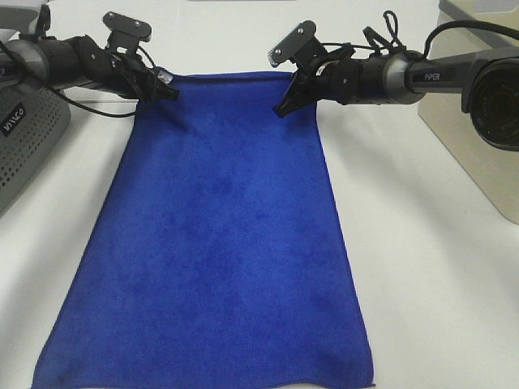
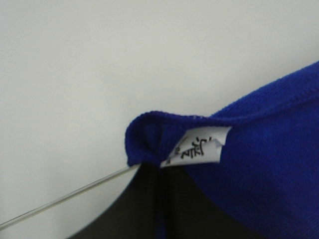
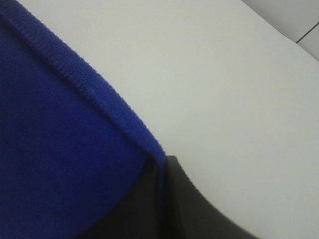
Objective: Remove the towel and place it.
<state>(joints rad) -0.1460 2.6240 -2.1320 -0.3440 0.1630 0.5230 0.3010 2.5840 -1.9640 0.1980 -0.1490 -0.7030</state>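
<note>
The royal-blue towel [image 1: 219, 235] hangs spread wide from its two far corners down toward the near edge of the white table. My left gripper [image 1: 159, 87] is shut on the towel's far left corner, where the small white tag [image 2: 195, 147] shows in the left wrist view. My right gripper [image 1: 289, 99] is shut on the far right corner; the right wrist view shows the blue hem [image 3: 94, 94] pinched between the dark fingers [image 3: 189, 204].
A grey perforated basket [image 1: 28, 138] stands at the left edge. A beige box [image 1: 474, 121] stands at the right edge, behind the right arm. White table [image 1: 422, 267] lies on either side of the towel.
</note>
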